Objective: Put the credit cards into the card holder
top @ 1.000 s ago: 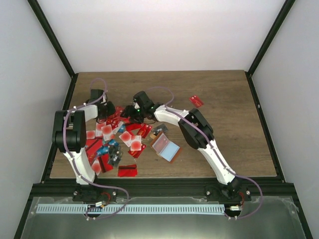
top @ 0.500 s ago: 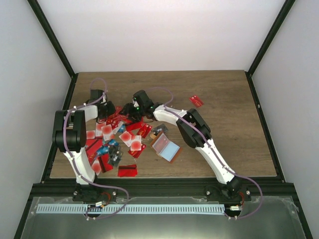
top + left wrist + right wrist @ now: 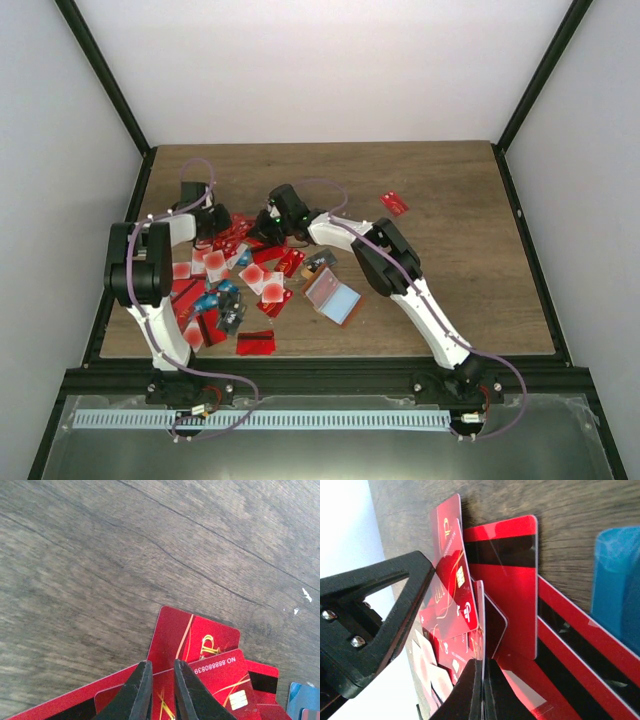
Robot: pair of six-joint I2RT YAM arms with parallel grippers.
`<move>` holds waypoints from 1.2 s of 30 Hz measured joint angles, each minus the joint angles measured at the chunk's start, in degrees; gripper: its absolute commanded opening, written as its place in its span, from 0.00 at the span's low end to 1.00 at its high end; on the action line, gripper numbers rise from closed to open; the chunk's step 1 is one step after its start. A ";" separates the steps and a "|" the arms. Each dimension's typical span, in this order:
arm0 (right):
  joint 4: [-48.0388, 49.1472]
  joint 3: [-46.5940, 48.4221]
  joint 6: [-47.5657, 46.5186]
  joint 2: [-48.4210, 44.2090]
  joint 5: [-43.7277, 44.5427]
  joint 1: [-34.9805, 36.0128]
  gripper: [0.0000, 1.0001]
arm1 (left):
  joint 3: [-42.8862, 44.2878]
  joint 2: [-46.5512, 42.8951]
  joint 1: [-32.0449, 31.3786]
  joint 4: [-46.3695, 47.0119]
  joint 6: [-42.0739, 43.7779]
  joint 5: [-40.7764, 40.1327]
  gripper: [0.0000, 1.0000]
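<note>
Right jaws [image 3: 482,690] clenched on a red card's [image 3: 479,625] edge, left jaws [image 3: 159,692] nearly closed over red cards [image 3: 200,650], both arms reaching forward.

Even bright light, soft shadows, wrist views slightly blurred

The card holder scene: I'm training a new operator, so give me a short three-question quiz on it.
1. True or false: the card holder lies open on the table, right of the main card pile.
2. Which claw has just snapped shut on a red card edge? A) left claw B) right claw
3. What colour is the lone card lying apart near the table's far side?

Key: 1 true. 2 B. 3 red.
</note>
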 measured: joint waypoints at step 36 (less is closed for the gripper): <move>-3.76 -42.05 -37.88 -51.63 -0.72 -4.04 0.01 | -14.51 -47.06 -6.29 -10.64 -0.11 2.93 0.53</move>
